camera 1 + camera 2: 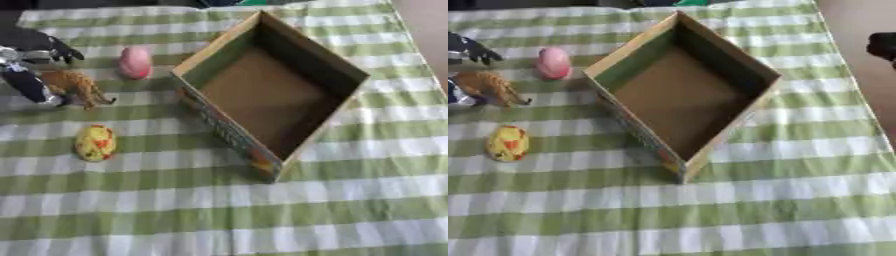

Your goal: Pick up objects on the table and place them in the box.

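Cardboard, brown and open at the top, the box (267, 90) sits askew on the green-and-white checked cloth (262, 210) that covers the counter, and nothing lies in it. Three things wait to its left: a pink egg (135, 62) nearest the far side, a brown toy animal (77, 87) below it, and a yellow egg (95, 143) with red marks nearest the robot. All three are outside the box, near it but apart from its wall.

At the left edge the left hand (31, 65) is at the animal. Its dark fingers (61, 50) curve above and behind the toy while another part reaches down beside it, so the hand brackets the toy. Whether it pinches the animal or merely surrounds it cannot be told. The toy appears to stand on the cloth.

A dark shape (881, 47) at the right edge of the right eye view may be the right hand, off the counter; its fingers cannot be made out.

By my judgement the step in hand is the first pick, the grasp of the animal. The next move calls for closing on the toy's body, lifting it clear of the cloth, and carrying it right over the box's near wall without knocking the pink egg beside the path.
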Controlling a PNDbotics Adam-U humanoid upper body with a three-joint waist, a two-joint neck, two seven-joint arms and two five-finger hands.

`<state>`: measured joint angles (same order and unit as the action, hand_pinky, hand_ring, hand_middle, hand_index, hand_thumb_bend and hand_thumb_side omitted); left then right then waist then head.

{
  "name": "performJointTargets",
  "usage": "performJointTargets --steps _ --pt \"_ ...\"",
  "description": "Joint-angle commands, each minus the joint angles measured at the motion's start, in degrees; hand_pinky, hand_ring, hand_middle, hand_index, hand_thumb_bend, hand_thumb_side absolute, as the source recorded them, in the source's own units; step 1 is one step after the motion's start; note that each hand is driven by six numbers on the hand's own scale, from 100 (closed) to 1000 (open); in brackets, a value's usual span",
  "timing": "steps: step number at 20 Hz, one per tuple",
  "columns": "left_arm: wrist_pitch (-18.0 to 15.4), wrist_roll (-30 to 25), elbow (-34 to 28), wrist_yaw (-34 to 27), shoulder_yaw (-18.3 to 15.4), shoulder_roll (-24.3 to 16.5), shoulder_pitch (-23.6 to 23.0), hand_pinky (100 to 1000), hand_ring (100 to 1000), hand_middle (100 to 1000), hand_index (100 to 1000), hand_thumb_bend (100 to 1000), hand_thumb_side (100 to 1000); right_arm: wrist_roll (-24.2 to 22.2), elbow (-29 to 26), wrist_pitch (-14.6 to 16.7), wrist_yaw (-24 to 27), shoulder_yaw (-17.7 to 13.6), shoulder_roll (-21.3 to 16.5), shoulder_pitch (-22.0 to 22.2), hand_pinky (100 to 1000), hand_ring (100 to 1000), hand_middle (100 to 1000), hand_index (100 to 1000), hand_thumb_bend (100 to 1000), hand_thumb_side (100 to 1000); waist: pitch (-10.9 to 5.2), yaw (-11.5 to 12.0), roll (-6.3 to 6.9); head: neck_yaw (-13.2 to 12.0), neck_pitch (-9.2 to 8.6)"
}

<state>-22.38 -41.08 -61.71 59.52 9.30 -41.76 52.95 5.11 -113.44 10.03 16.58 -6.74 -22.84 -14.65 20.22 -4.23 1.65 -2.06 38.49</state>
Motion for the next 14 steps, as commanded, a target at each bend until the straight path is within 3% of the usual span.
performJointTargets --steps 1,5,8,11,14 --pt "-5.0 -4.4 -0.3 -0.4 -1.1 -1.1 0.7 564 788 763 934 303 381 0.3 -1.1 0.0 0.3 -0.7 -0.6 -0.5 756 706 541 788 100 1000 -0.96 0.0 -0.13 -0.2 -0.75" --pt "-4.4 -2.7 -0.5 -0.9 -0.9 -0.9 0.5 485 733 694 795 225 317 0.5 -1.1 0.0 0.3 -0.9 -0.5 -0.4 757 706 541 788 100 1000 -0.92 -0.1 -0.22 -0.2 -0.81" --pt "-3.9 -1.9 -0.3 -1.0 -0.8 -0.8 0.4 452 706 653 737 192 324 0.6 -1.1 0.0 0.2 -0.9 -0.4 -0.4 757 706 541 788 100 1000 -0.94 -0.1 -0.25 -0.2 -0.86" --pt "-2.9 -1.5 0.0 -1.1 -0.9 -0.7 0.4 380 645 594 647 100 340 0.7 -1.1 -0.1 0.1 -0.9 -0.4 -0.3 757 707 540 788 100 1000 -1.02 -0.1 -0.28 -0.2 -0.75" --pt "-1.9 -1.3 0.0 -1.3 -0.9 -0.7 0.5 342 609 564 602 100 300 0.8 -1.1 -0.2 0.0 -0.9 -0.3 -0.2 756 707 540 787 100 1000 -1.13 -0.1 -0.29 -0.2 -0.66"
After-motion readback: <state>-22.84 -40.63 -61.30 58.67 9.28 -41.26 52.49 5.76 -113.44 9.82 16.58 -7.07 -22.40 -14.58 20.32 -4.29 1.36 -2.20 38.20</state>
